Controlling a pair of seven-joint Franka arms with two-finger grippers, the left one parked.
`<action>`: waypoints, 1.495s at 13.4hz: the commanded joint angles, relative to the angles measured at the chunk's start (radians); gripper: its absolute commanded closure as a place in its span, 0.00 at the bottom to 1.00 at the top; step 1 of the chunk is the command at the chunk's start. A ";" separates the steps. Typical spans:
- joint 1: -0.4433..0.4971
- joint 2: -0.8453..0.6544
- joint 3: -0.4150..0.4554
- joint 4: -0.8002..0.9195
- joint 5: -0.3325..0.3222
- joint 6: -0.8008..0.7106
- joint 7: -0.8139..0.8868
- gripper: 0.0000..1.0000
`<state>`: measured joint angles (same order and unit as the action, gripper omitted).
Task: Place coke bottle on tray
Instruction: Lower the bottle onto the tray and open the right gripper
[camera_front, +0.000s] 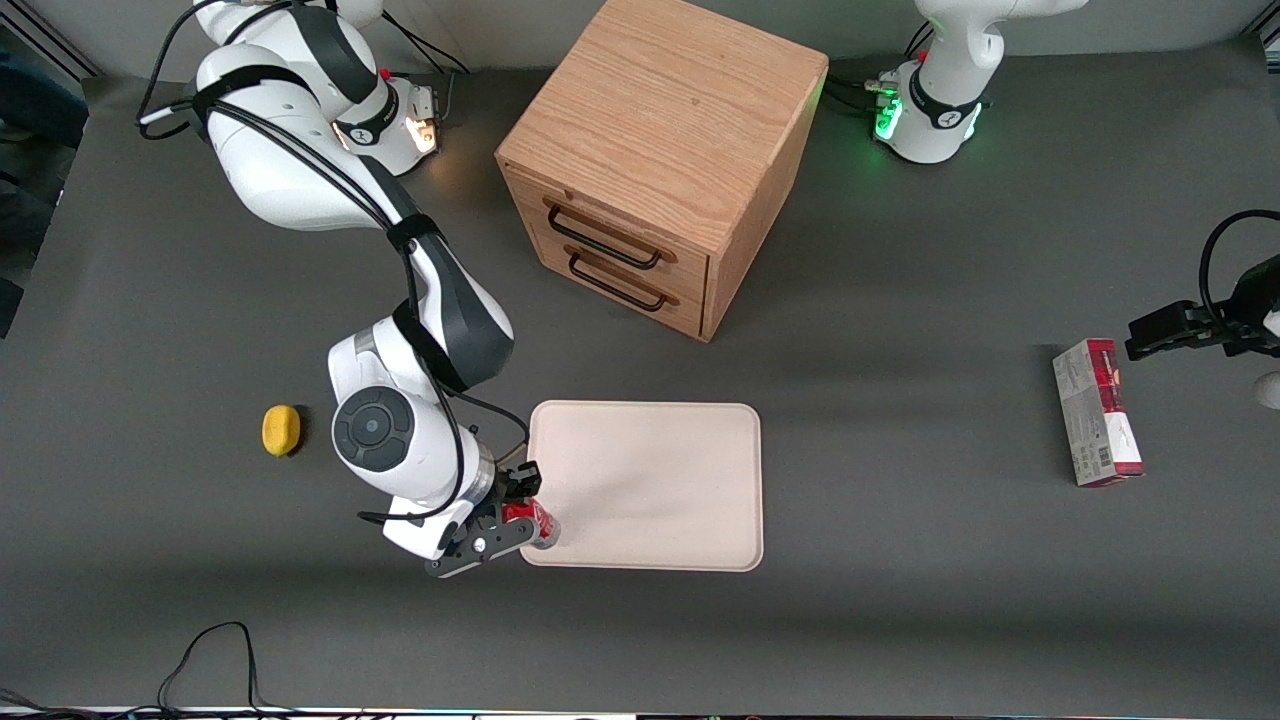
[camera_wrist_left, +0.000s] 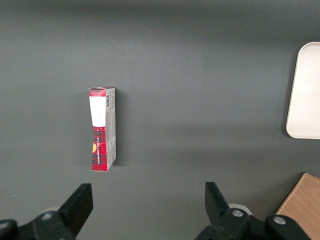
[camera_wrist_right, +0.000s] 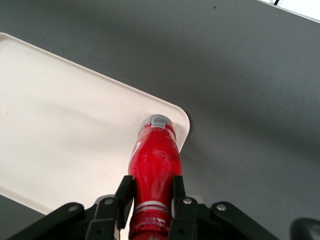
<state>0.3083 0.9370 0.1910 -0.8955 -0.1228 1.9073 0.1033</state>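
My right gripper (camera_front: 522, 508) is shut on the small red coke bottle (camera_front: 531, 522), holding it near its cap end. In the right wrist view the bottle (camera_wrist_right: 155, 170) sits between the two black fingers (camera_wrist_right: 123, 196), its clear base pointing down over a rounded corner of the tray (camera_wrist_right: 60, 130). The cream-white tray (camera_front: 660, 470) lies flat in the middle of the table, nearer the front camera than the wooden cabinet. The bottle hangs over the tray corner nearest the camera on the working arm's side. I cannot tell whether its base touches the tray.
A wooden drawer cabinet (camera_front: 655, 160) with two black handles stands farther from the camera than the tray. A yellow lemon-like object (camera_front: 281, 430) lies toward the working arm's end. A red-and-white carton (camera_front: 1097, 412) lies toward the parked arm's end, also in the left wrist view (camera_wrist_left: 102, 129).
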 joint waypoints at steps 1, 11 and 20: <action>0.000 0.011 0.008 0.000 -0.021 0.042 0.009 0.65; -0.003 -0.021 0.012 -0.039 -0.014 0.095 0.032 0.00; -0.040 -0.565 -0.183 -0.549 0.393 0.016 0.026 0.00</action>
<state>0.2745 0.6041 0.0570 -1.1602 0.2093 1.9147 0.1282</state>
